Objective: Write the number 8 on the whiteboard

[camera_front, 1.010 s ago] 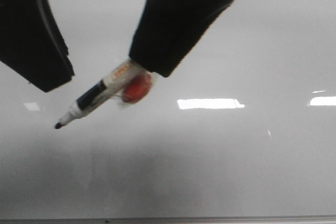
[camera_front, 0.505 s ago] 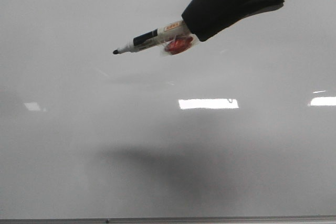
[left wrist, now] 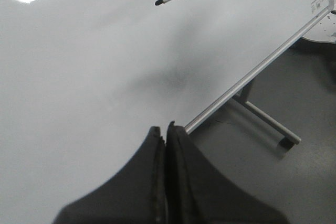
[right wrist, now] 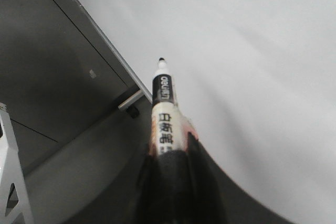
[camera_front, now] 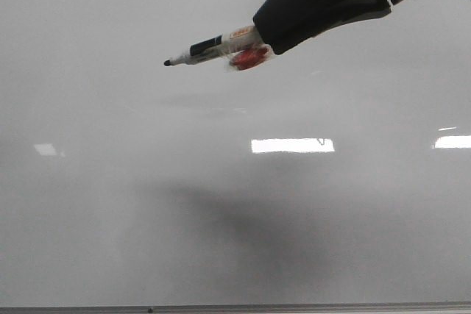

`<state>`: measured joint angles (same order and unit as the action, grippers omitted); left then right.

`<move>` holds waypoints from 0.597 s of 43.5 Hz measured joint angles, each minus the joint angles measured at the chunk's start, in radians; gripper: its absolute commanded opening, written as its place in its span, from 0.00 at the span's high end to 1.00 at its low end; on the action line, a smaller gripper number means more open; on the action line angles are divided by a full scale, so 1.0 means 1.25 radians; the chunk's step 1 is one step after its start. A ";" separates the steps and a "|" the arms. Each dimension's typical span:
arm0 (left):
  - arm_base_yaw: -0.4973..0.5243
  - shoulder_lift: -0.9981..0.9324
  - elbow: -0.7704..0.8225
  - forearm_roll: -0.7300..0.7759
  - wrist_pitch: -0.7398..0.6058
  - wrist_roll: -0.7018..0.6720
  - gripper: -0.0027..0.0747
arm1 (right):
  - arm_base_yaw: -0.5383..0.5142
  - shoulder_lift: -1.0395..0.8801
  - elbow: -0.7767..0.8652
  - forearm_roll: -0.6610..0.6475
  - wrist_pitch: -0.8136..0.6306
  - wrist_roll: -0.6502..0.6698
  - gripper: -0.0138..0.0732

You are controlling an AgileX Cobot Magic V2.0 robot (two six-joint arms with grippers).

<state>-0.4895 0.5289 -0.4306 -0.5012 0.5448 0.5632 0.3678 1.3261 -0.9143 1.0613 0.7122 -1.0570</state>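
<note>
- Right hand (camera_front: 268, 38): closed on marker (camera_front: 210, 47), gripping barrel at rear; black tip pointing toward robot's left, slightly downward, held above whiteboard (camera_front: 147, 218) and apart from its surface.
- Marker: white barrel with black band near tip, printed label; red, partly translucent piece fixed under barrel just beside hand; uncapped.
- Left hand (left wrist: 166, 129): fingers pressed together, holding nothing; poised over whiteboard near its grey frame edge; out of front view.
- Whiteboard: glossy pale grey surface, bright rectangular glare patches, soft dark shadow beneath right arm; thin grey frame along near edge; metal stand leg visible on floor in left wrist view.
- Number 8: no marker line visible on board in any of 3 views.
</note>
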 measured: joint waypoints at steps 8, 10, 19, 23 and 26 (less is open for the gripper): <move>0.000 0.000 0.000 0.000 0.000 0.000 0.99 | 0.000 0.005 -0.011 0.019 -0.050 0.000 0.92; 0.000 0.000 0.000 0.000 0.000 0.000 0.99 | 0.000 0.012 -0.023 0.019 -0.064 0.000 0.92; 0.000 0.000 0.000 0.000 0.000 0.000 0.99 | 0.000 0.099 -0.138 0.025 -0.096 0.000 0.92; 0.000 0.000 0.000 0.000 0.000 0.000 0.99 | 0.000 0.155 -0.191 0.026 -0.096 -0.002 0.92; 0.000 0.000 0.000 0.000 0.000 0.000 0.99 | 0.000 0.202 -0.226 0.026 -0.103 -0.002 0.92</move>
<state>-0.4895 0.5289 -0.4306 -0.5012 0.5448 0.5632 0.3678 1.5790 -1.1964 1.0941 0.5830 -1.0589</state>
